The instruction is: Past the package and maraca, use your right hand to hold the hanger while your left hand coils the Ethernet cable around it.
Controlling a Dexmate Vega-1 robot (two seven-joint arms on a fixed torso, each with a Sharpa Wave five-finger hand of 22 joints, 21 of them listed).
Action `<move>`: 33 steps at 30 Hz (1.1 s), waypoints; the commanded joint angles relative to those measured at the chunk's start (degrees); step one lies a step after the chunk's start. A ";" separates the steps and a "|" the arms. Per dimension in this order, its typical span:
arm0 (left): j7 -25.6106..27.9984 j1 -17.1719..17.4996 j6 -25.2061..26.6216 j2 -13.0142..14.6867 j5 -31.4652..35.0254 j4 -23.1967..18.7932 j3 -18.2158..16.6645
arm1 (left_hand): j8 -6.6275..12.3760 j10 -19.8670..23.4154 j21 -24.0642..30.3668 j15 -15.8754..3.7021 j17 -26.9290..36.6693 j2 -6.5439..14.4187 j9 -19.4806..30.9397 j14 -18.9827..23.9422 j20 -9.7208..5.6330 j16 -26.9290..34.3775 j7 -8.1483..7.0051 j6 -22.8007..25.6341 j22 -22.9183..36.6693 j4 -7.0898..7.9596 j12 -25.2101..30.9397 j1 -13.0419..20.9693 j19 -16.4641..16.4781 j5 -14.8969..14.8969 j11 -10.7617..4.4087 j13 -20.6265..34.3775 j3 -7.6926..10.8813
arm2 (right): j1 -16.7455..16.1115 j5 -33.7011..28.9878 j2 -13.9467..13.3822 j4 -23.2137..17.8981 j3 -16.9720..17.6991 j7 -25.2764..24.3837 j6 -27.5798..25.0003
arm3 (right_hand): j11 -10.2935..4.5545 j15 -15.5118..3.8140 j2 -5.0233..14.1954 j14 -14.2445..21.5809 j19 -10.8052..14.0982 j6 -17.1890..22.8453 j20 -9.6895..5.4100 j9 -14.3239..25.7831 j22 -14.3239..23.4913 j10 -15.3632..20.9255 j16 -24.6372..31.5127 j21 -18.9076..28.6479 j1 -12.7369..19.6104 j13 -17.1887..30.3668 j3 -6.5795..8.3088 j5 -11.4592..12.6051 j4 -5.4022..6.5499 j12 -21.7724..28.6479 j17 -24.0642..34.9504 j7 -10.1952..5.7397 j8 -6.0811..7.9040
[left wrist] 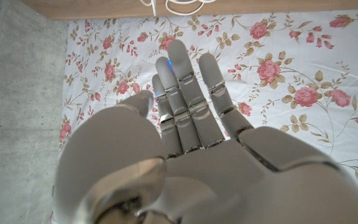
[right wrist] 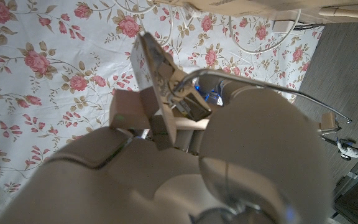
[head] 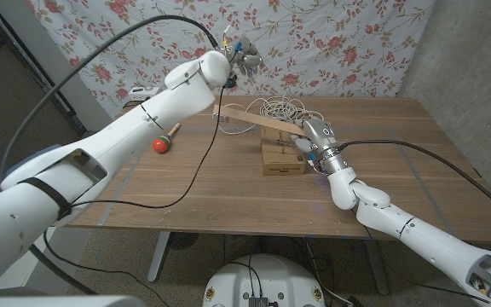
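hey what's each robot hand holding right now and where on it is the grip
The right hand grips the wooden hanger at one end, by the metal hook. The left hand is raised with fingers straight and apart, holding nothing.

Backdrop cloth (head: pixel 348 43): white, pink rose print. Table (head: pixel 228 192): brown woodgrain. Maraca (head: pixel 162 143): red head. Package (head: pixel 281 153): tan cardboard. Ethernet cable (head: pixel 278 108): white. Hanger (head: pixel 254 121): pale wood.

Little legible here. The cardboard package (head: pixel 281 155) on the table carries a faint dark mark on its front face, too small and blurred to read. No lettering, numbers or brand marks can be made out on the hanger (head: pixel 258 121) or the maraca (head: pixel 164 141).
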 commanded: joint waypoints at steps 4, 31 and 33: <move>-15.05 -14.34 2.28 1.24 9.12 10.77 17.81 | -4.63 -13.51 -1.06 1.04 -2.11 -0.42 -5.39 -16.71 2.43 -3.78 -6.77 -8.73 -0.30 -4.36 -14.54 2.62 -11.61 1.16 -3.45 -7.96 -3.90 | -0.37 1.41 -0.88 -0.35 0.44 -0.28 0.79 | 0.02 -3.87 7.95 -0.32 -0.10 1.65 -5.10 0.21 0.15 -0.06 0.44 0.25 -7.27 0.66 0.43 0.30 -0.19 0.76 0.21 1.53 0.43; -25.11 -18.83 -38.75 -8.29 27.86 37.05 20.97 | -4.20 -18.56 -11.20 -0.36 -2.68 -7.79 -12.06 -33.37 3.75 -9.68 -15.49 -16.74 -1.99 -8.22 -24.37 6.45 -21.72 7.85 -10.11 -14.78 -8.77 | -0.42 1.83 -0.46 0.32 0.85 -1.13 1.19 | 0.04 -3.85 7.91 -0.48 0.04 1.83 -5.13 0.05 0.13 0.25 1.19 0.41 -7.32 0.12 0.54 0.24 -0.28 0.86 0.21 1.63 0.63; -25.15 -18.71 -40.28 -8.73 28.83 37.82 20.83 | -3.96 -17.73 -11.56 -1.20 -2.71 -7.55 -12.28 -33.11 3.60 -9.56 -15.93 -16.18 -1.96 -8.40 -24.21 7.20 -21.30 8.40 -10.35 -15.01 -8.72 | -0.28 1.88 -0.32 0.53 0.80 -1.16 1.27 | 0.25 -3.86 7.91 -0.51 -0.09 1.82 -5.10 0.06 0.12 0.31 1.23 0.37 -7.31 -0.11 0.56 0.24 -0.29 0.78 0.20 1.74 0.66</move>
